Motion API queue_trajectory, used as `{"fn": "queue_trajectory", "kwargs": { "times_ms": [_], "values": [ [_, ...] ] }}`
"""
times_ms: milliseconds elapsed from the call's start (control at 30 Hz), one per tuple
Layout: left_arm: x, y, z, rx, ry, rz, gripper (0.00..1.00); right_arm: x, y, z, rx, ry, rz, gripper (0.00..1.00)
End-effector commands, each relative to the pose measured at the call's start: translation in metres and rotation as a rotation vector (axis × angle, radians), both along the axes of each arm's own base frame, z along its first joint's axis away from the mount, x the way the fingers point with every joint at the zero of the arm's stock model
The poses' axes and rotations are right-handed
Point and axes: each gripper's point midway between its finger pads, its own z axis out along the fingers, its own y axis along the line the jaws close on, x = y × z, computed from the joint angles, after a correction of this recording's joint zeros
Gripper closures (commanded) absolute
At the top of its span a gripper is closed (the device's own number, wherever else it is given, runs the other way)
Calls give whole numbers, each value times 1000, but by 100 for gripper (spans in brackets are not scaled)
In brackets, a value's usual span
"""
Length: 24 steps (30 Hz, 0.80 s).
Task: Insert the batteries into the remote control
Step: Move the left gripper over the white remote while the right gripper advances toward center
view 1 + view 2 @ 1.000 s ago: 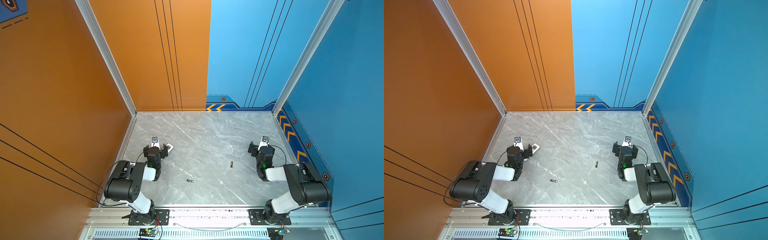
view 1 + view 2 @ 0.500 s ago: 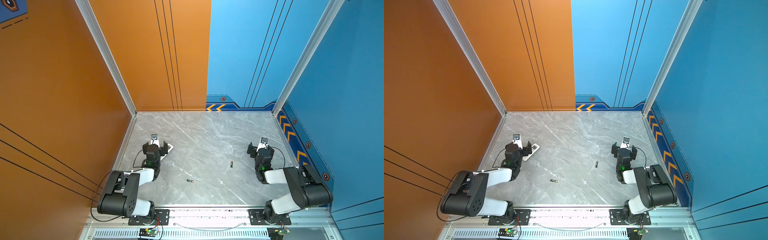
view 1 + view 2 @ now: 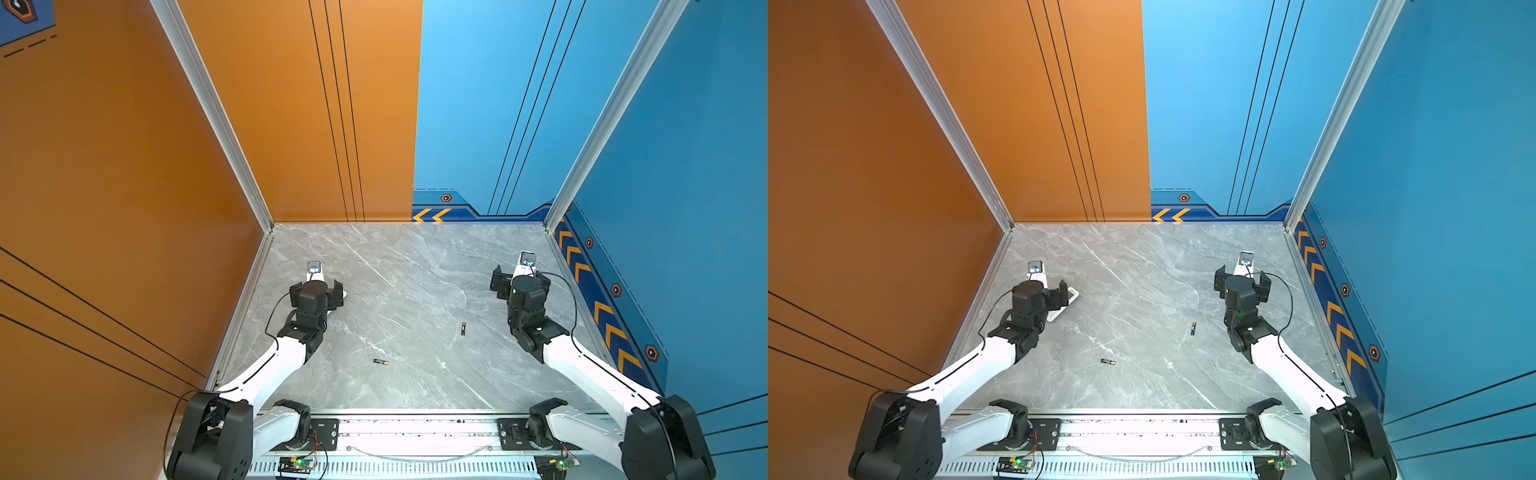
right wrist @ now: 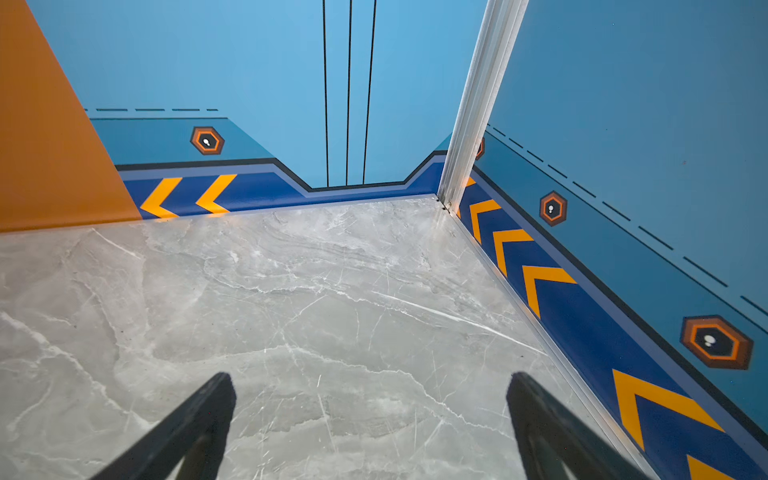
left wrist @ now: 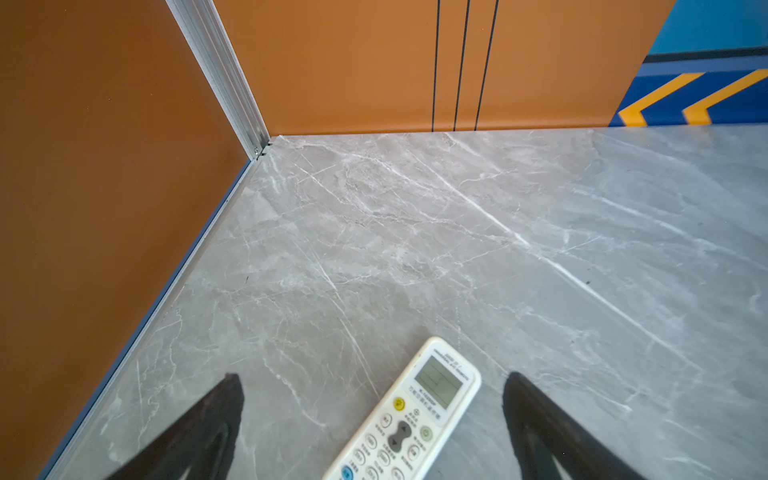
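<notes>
We see our left gripper (image 5: 372, 376) with its jaws wide open, holding nothing. The white remote (image 5: 415, 415) lies flat on the grey table (image 3: 395, 270) well below the two jaws. Our right gripper (image 4: 370, 374) is wide open too, over the table, and holds nothing. One battery (image 3: 463, 328) lies near the right arm. The other battery (image 3: 381, 362) lies closer to the middle, well apart from the remote.
</notes>
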Motion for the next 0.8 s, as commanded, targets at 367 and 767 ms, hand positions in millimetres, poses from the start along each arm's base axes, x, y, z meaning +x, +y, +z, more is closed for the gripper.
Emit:
{"fn": "queue_trajectory", "kwargs": {
  "times_ms": [367, 767],
  "values": [
    [-37, -84, -32, -218, 402, -242, 2, -29, 100, -31, 99, 362, 414, 0],
    [-36, -116, -83, -21, 704, -328, 2, -65, 179, -49, 98, 454, 776, 0]
  ]
}}
